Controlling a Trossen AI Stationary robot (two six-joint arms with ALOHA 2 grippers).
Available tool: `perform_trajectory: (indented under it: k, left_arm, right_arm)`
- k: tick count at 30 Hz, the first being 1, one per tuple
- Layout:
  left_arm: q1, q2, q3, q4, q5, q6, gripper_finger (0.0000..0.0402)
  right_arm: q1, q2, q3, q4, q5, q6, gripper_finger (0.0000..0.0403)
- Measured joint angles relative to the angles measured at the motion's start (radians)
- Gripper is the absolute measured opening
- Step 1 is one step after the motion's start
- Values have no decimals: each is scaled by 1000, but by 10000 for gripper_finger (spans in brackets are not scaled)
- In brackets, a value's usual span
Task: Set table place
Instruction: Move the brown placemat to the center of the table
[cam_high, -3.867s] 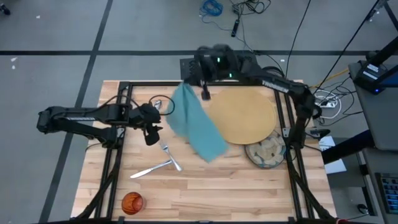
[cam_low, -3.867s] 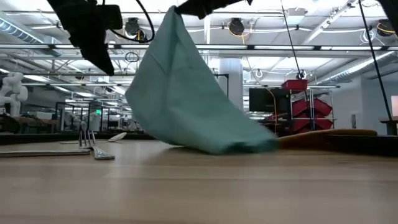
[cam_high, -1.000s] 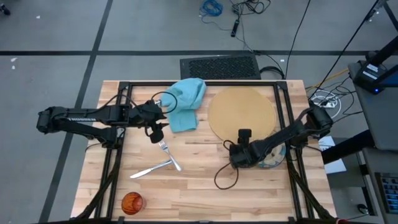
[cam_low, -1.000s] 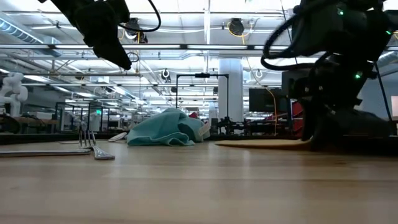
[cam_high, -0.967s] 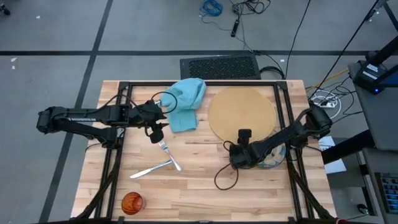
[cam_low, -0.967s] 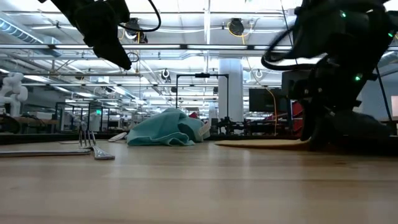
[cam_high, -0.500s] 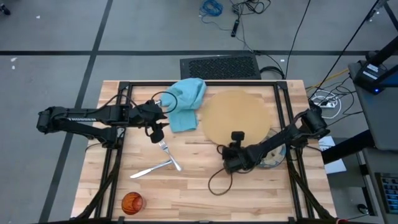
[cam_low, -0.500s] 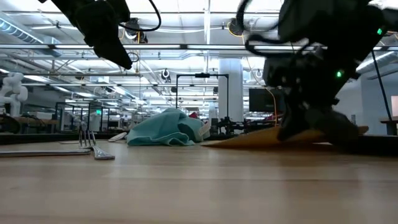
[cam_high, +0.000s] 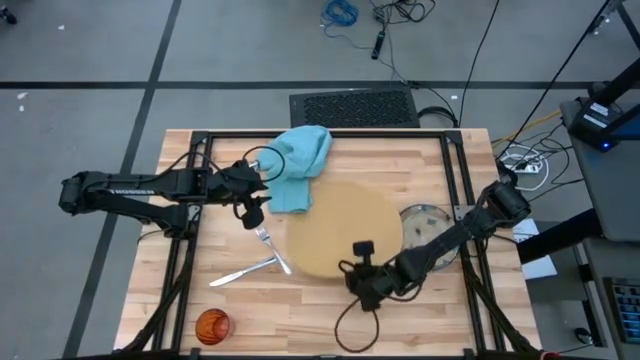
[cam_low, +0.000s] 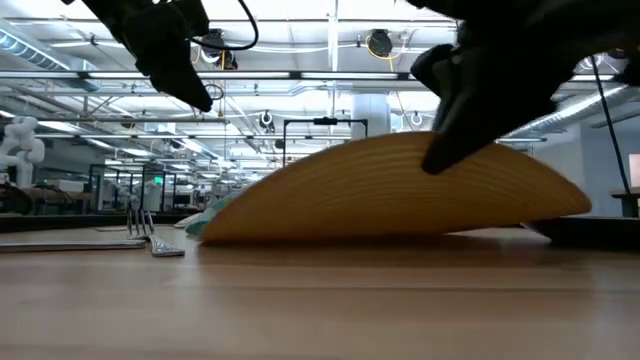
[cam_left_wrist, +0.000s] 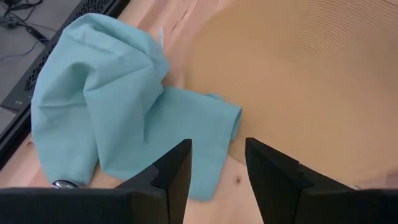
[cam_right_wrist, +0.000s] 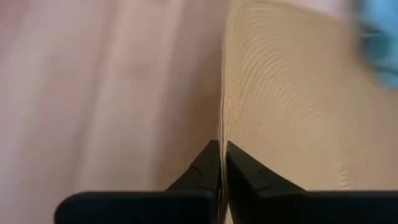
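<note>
The round tan mat (cam_high: 340, 225) lies mid-table, its near edge raised. My right gripper (cam_high: 362, 275) is shut on that edge; in the low view the mat (cam_low: 380, 195) arches up under the gripper (cam_low: 470, 120). The glass bowl (cam_high: 424, 226) stands on the wood to the right of the mat. A crumpled teal napkin (cam_high: 298, 165) lies at the far side, touching the mat's far-left rim. My left gripper (cam_high: 250, 210) hovers open above the napkin's near end (cam_left_wrist: 205, 155), holding nothing. Fork (cam_high: 265, 240), knife (cam_high: 245, 270) and orange cup (cam_high: 212, 325) lie at the near left. My right gripper pinches the mat's near edge (cam_right_wrist: 224, 127) between its two shut fingers (cam_right_wrist: 239, 171). It slants down at the edge from the table's near right. That edge is lifted off the wood and the mat tilts, its far part resting on the table.
The fork and knife lie just left of the mat's left rim. Black frame rails (cam_high: 180, 250) run along the table's left and right sides. Bare wood (cam_high: 300, 320) stretches along the near edge between the cup and my right arm.
My right gripper has gone toward the table's near side and down, taking the mat along by its near edge. The mat has slid from the far right to mid-table, its near edge now lifted, and it no longer lies over the bowl.
</note>
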Motion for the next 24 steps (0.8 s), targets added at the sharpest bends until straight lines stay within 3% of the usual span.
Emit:
perform_trajectory:
  k: [14,20,24]
  left_arm:
    - [4,0,0,-1,-7,-1,135]
    - [9,0,0,-11,-15,-1,135]
    - [9,8,1,-102,-14,-1,135]
  right_arm:
    - [40,67,68,89,-394,28,6]
    - [33,67,69,163,-477,45,56]
    - [27,67,69,225,-524,52,96]
